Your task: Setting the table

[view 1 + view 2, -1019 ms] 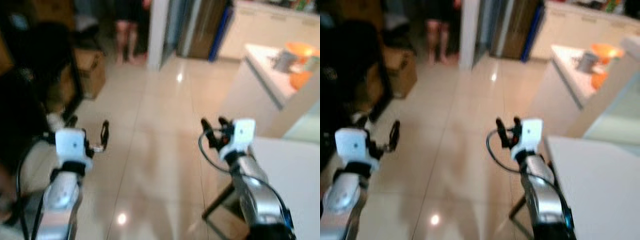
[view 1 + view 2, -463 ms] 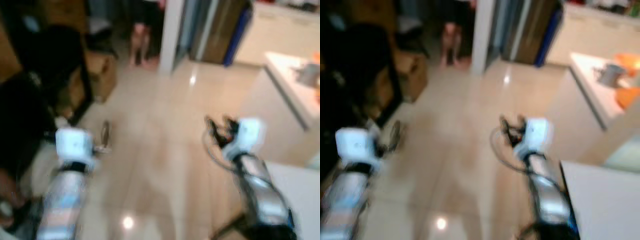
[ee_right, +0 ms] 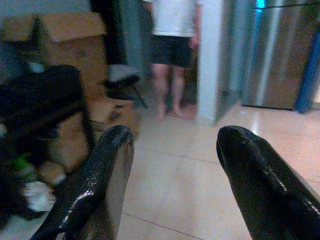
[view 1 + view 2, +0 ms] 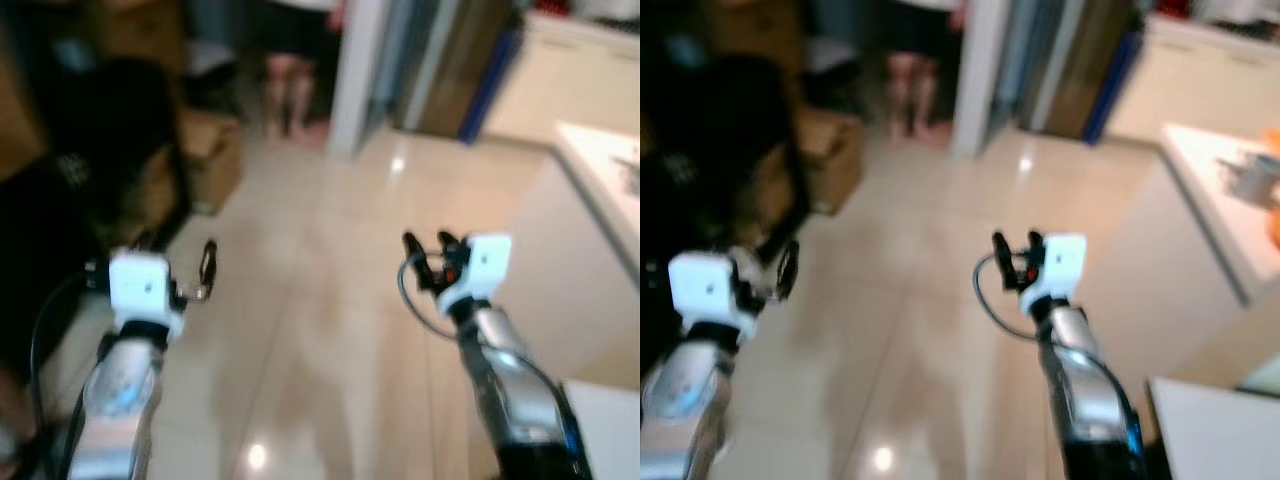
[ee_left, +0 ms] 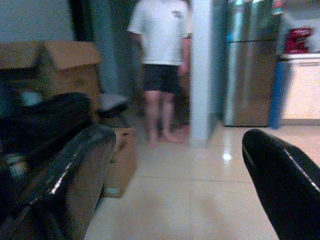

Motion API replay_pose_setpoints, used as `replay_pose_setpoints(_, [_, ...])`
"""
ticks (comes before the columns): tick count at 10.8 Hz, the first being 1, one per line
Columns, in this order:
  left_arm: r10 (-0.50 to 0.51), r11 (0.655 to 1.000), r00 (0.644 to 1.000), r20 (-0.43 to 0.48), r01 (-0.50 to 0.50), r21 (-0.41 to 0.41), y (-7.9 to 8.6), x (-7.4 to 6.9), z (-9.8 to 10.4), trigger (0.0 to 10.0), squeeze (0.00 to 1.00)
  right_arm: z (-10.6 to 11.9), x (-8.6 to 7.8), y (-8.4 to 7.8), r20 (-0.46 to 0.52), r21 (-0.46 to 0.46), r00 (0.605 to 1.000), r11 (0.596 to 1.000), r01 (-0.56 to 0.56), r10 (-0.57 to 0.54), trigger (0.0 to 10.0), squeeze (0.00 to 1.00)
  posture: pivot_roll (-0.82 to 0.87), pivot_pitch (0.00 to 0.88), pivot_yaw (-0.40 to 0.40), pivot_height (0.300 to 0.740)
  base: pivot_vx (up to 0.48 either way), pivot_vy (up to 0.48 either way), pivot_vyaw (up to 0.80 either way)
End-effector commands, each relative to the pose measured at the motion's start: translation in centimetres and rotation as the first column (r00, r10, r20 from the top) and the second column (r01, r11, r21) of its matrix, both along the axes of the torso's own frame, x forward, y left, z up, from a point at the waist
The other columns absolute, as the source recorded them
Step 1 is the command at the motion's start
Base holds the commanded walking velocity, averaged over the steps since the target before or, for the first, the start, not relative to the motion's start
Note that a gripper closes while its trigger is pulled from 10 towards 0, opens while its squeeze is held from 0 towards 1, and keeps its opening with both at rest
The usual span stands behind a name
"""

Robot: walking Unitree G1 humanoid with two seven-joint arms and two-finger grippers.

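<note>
Both arms are raised over the tiled floor with nothing in them. My left gripper [image 4: 180, 257] is open, and in the left wrist view its two black fingers [image 5: 65, 185] stand wide apart. My right gripper [image 4: 428, 252] is open too, its fingers [image 3: 252, 175] spread on empty air. A corner of the white table [image 4: 1225, 430] lies at the lower right. On the white counter [image 4: 600, 165] at the right edge stand a metal cup [image 4: 1248, 178] and something orange [image 4: 1273, 225], blurred.
A person [image 5: 162, 65] in a white shirt and dark shorts stands at the back beside a white pillar [image 4: 355, 70]. Cardboard boxes [image 4: 215, 160] and dark clutter [image 4: 70, 150] line the left. A steel fridge [image 5: 250, 65] is beyond. Glossy floor [image 4: 320, 300] stretches ahead.
The whole picture has slid right, so the camera has turned left; the counter now sits at the right edge. Both arms keep the same pose, grippers open.
</note>
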State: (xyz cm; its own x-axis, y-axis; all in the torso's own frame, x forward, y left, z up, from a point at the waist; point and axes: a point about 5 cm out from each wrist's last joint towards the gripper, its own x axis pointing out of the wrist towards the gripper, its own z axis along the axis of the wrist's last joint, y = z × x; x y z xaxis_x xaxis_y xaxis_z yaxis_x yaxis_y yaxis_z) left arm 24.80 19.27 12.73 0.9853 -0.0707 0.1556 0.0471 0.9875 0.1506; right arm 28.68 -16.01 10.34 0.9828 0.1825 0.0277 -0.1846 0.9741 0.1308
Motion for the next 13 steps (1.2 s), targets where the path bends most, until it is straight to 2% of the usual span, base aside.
replay_pose_setpoints(1, [0.002, 1.000, 1.000, 0.005, -0.002, 0.013, 0.42, 0.20, 0.32, 10.0, 0.00, 0.76, 0.48, -0.03, 0.027, 0.002, 1.000, 1.000, 0.004, -0.004, 10.0, 0.00, 0.09, 0.000, -0.068, 0.740, 0.398, 0.000, 0.00])
replay_pose_setpoints(8, [-0.027, 0.999, 1.000, -0.004, 0.028, 0.021, -0.09, 0.58, 0.30, 10.0, 0.00, 0.36, 0.49, 0.13, 0.019, 0.035, 0.999, 0.999, 0.039, -0.039, 10.0, 0.00, 0.09, 0.000, -0.050, 0.740, 0.399, 0.000, 0.00])
replay_pose_setpoints(9, [-0.014, 1.000, 1.000, -0.007, 0.014, 0.021, 0.42, 0.52, 0.21, 10.0, 0.00, 0.44, 0.42, 0.33, 0.020, 0.038, 0.999, 0.999, 0.036, -0.037, 10.0, 0.00, 0.08, 0.000, -0.051, 0.740, 0.398, 0.000, 0.00])
replay_pose_setpoints(11, [-0.006, 1.000, 1.000, -0.001, 0.006, 0.017, 0.41, 0.69, 0.32, 10.0, 0.00, 0.67, 0.74, -0.52, 0.020, 0.038, 0.998, 0.998, 0.051, -0.052, 10.0, 0.00, 0.09, 0.000, -0.062, 0.740, 0.399, 0.000, 0.00])
replay_pose_setpoints(13, [-0.011, 1.000, 1.000, -0.004, 0.011, 0.023, 0.28, 0.29, 0.32, 10.0, 0.00, 0.67, 0.94, -0.05, 0.018, 0.049, 0.999, 0.998, 0.046, -0.047, 10.0, 0.00, 0.10, 0.000, -0.061, 0.740, 0.401, 0.000, 0.00])
